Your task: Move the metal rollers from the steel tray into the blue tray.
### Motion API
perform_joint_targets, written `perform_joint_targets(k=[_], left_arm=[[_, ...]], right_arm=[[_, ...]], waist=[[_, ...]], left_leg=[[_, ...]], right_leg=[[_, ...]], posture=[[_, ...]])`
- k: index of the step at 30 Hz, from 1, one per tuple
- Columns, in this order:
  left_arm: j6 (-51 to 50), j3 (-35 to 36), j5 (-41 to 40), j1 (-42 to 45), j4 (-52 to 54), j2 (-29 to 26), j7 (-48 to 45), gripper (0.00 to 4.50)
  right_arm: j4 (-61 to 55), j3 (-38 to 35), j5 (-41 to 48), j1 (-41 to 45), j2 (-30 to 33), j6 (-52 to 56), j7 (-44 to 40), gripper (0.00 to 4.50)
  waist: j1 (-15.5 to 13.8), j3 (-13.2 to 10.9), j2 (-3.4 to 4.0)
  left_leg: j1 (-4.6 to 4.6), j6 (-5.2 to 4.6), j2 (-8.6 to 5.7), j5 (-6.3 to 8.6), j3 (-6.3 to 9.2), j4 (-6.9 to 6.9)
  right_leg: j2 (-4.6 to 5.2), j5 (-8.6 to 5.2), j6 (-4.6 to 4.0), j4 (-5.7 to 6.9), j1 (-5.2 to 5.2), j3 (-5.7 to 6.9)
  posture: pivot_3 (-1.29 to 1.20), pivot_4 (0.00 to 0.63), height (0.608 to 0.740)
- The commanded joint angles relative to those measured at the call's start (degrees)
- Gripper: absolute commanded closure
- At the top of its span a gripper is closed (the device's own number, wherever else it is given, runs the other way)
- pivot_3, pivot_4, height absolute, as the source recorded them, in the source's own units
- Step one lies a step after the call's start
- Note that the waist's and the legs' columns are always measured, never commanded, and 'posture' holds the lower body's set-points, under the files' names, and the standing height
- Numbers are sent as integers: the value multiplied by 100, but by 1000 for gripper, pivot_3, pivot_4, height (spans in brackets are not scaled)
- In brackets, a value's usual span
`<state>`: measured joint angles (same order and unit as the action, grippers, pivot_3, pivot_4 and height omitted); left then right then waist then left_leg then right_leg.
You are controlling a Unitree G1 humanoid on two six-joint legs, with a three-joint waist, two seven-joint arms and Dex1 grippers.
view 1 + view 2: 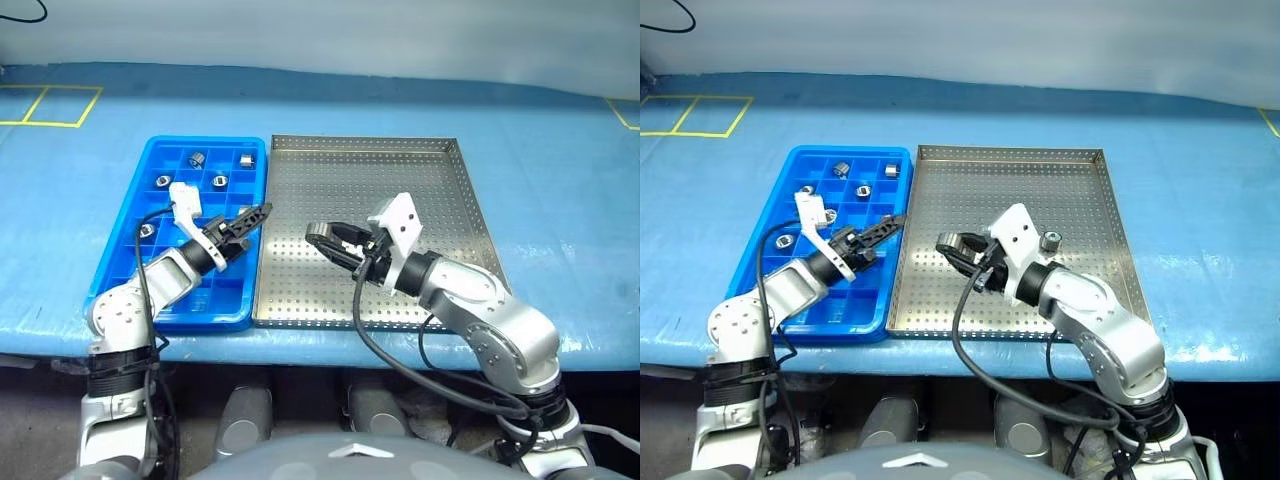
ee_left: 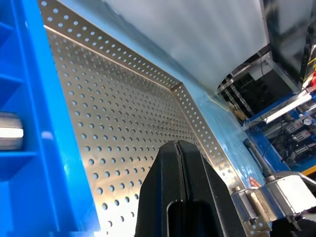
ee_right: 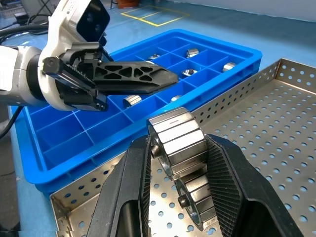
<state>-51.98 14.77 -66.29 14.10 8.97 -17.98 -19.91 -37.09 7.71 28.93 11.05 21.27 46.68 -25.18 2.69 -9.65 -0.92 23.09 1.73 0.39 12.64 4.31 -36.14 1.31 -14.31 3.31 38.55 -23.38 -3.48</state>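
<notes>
The blue tray (image 1: 228,300) lies on the left and the steel tray (image 1: 400,170) right beside it. Several metal rollers (image 1: 197,158) sit in the blue tray's far compartments, and one (image 2: 10,131) appears in the left wrist view. My left gripper (image 1: 262,212) is shut and empty, level above the blue tray's right edge, pointing toward the steel tray. My right gripper (image 3: 177,144) hovers over the steel tray's near left part, shut on a metal roller (image 3: 177,136). A second similar piece (image 3: 196,196) shows just beneath it; I cannot tell whether it is a roller or a reflection.
Both trays rest on a blue table (image 1: 560,200) with yellow tape lines (image 1: 50,105) at the far left. A small grey ring (image 1: 1050,239) sits on the steel tray behind my right wrist. The two grippers face each other across the trays' shared edge.
</notes>
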Motion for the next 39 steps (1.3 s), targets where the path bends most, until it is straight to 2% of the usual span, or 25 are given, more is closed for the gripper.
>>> perform_joint_targets(k=[1, 4, 9, 15, 19, 21, 23, 25, 27, 30, 34, 39], left_arm=[[-85, 127, -274, 24, 85, 52, -20, 4329], [-232, -141, -122, -150, 200, -108, -292, 3732], [56, -750, 495, -544, 664, -330, -916, 2093], [1212, -1436, 1729, -902, 1220, -267, -1419, 108], [2889, -1961, 3304, -970, 1222, -114, -1447, 0], [3455, -2120, 3860, -941, 1063, -107, -1463, 0], [3538, -2100, 3760, -930, 965, -17, -1619, 0], [3153, -1964, 3221, -908, 933, 86, -1747, 0], [3097, -1907, 3166, -852, 863, 126, -1769, 0], [3318, -1939, 3474, -761, 784, 115, -1760, 0], [3901, -2276, 4382, -504, 579, 26, -1710, 0], [3864, -2397, 4551, -354, 579, 57, -1771, 0]], right_arm=[[-293, -387, 259, 26, -136, -131, 116, 3198], [-198, -703, 418, 70, -364, -150, 331, 3198], [129, -1459, 855, 322, -1197, -67, 1227, 3198], [373, -2187, 1829, 647, -2390, 81, 2557, 3198], [617, -2672, 3295, 866, -3185, 31, 3730, 3198], [671, -2733, 3836, 927, -3272, -11, 4193, 3198], [689, -2687, 4304, 930, -3265, -68, 4549, 3198], [640, -2520, 4660, 895, -3191, -106, 4759, 3198], [555, -2301, 4888, 829, -3106, -98, 4869, 3198], [513, -2075, 5092, 739, -2991, -149, 5039, 3198], [529, -1626, 5051, 483, -2879, -179, 5173, 3198], [448, -970, 4455, 283, -2286, -38, 4803, 3198]], waist=[[7, 0, 0], [14, 0, 0], [78, 0, 0], [79, 0, 3], [76, -3, 7], [75, -2, 9], [75, -2, 10], [84, -2, 10], [109, -2, 10], [133, -2, 11], [122, -2, 11], [132, -2, 11]], left_leg=[[0, 0, 0, 0, 0, 1], [0, 0, 0, 0, -1, 0], [0, 0, 0, 0, -3, 4], [-2, 0, 4, 0, -6, 11], [-1, -1, 3, 1, -15, 14], [0, -2, 3, 0, -20, 16], [0, -5, 3, 2, -22, 18], [3, -10, 3, 5, -25, 17], [10, -14, 3, 7, -25, 15], [11, -17, 5, 9, -25, 14], [11, -17, 5, 9, -24, 13], [16, -19, 5, 9, -27, 11]], right_leg=[[0, 0, 0, 0, 0, 0], [0, 0, 2, 0, 0, 0], [0, 6, -8, 0, -2, -5], [-2, 8, -14, 0, -5, -8], [0, 8, -15, 0, -11, -17], [0, 9, -14, 0, -13, -21], [0, 8, -16, -1, -13, -21], [1, 8, -15, -2, -15, -21], [1, 8, -14, -6, -18, -21], [-2, 8, -13, -6, -20, -21], [-5, 8, -13, -6, -19, -21], [-3, 11, -7, -15, -19, -23]], posture=[[-25, 150, 740], [-34, 150, 740], [-33, 150, 740], [-23, 150, 740], [-23, 150, 740], [-23, 150, 740], [-14, 150, 740], [-18, 150, 740], [-23, 150, 740], [-28, 150, 740], [-30, 150, 740], [-30, 150, 740]])
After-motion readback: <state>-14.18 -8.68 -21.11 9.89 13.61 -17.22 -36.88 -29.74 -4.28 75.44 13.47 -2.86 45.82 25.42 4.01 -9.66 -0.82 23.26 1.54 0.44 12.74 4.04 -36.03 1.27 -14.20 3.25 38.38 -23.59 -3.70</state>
